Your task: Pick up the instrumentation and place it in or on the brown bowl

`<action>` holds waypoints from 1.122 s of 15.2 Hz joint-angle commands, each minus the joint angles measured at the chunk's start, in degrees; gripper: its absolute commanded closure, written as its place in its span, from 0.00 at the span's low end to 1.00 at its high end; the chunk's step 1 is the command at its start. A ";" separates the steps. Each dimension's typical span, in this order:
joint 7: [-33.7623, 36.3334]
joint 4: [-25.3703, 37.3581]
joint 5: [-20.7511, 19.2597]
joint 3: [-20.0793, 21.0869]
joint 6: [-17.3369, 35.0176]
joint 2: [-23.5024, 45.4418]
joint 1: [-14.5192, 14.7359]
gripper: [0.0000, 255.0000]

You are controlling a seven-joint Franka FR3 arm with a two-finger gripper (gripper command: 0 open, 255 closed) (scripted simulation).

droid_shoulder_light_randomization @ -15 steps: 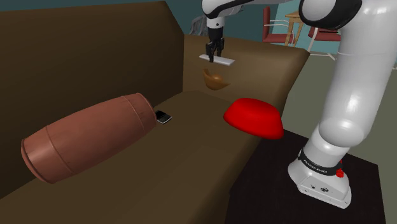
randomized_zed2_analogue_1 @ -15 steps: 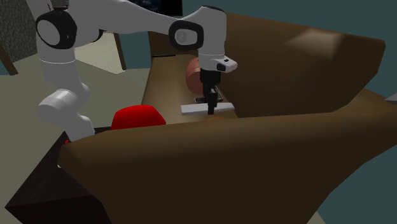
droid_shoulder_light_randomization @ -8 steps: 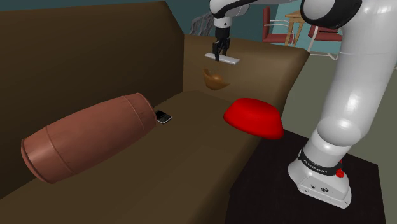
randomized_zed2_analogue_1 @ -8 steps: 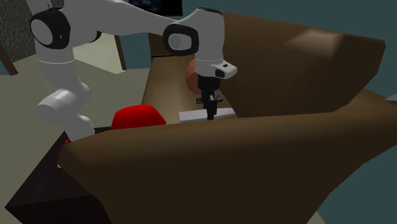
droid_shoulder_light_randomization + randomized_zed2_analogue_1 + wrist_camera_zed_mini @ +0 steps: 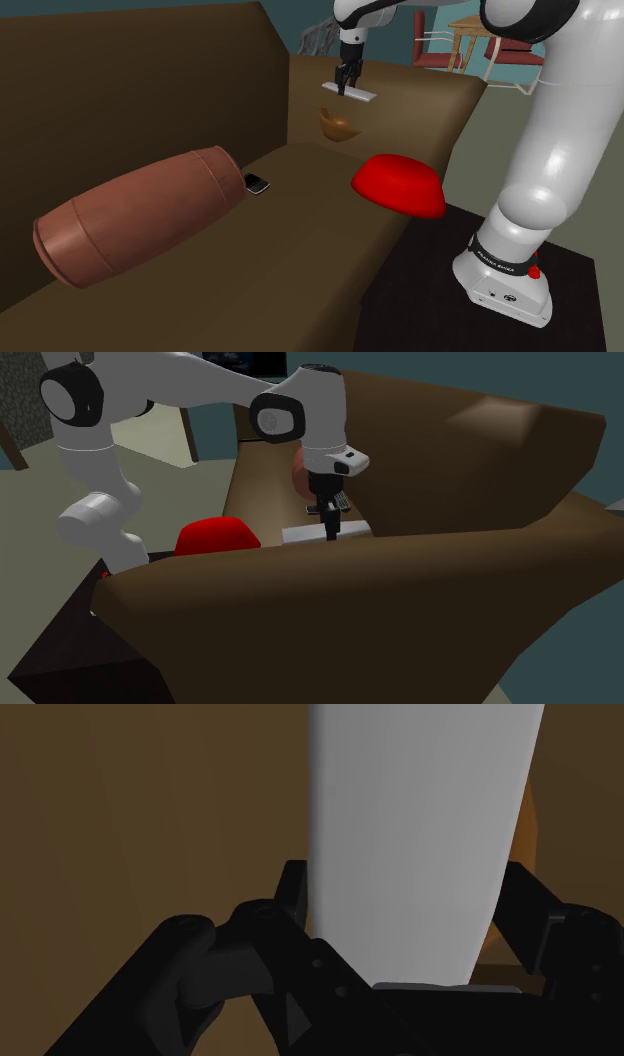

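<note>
Above the brown sofa (image 5: 330, 220), my gripper (image 5: 346, 86) is clamping the white instrument (image 5: 366, 96) aloft over the brown bowl (image 5: 338, 127), leaving only the placing.

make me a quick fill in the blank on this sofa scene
1. The hand is ___ on a flat white slab.
2. The slab hangs over the brown ___.
3. The upside-down bowl by the stand is ___.
Missing: shut; bowl; red.
</note>
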 commanded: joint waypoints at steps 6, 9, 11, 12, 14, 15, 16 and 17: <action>0.45 -3.03 -2.42 -0.78 3.61 4.66 0.19 1.00; 0.47 -3.03 -2.45 -0.68 3.61 4.66 0.10 1.00; 0.28 3.26 -1.49 -0.61 2.01 9.44 -0.20 0.00; -0.33 -0.58 -1.61 -0.80 4.66 8.24 -0.38 0.00; -1.72 5.69 -0.53 -1.10 3.52 13.46 -1.44 0.00; 0.30 -3.03 -2.19 -1.62 3.61 4.70 0.94 0.00; 0.31 -1.68 -2.20 -1.99 1.83 4.28 1.28 0.00; 0.35 -0.24 -2.27 -2.12 0.03 3.92 1.40 0.00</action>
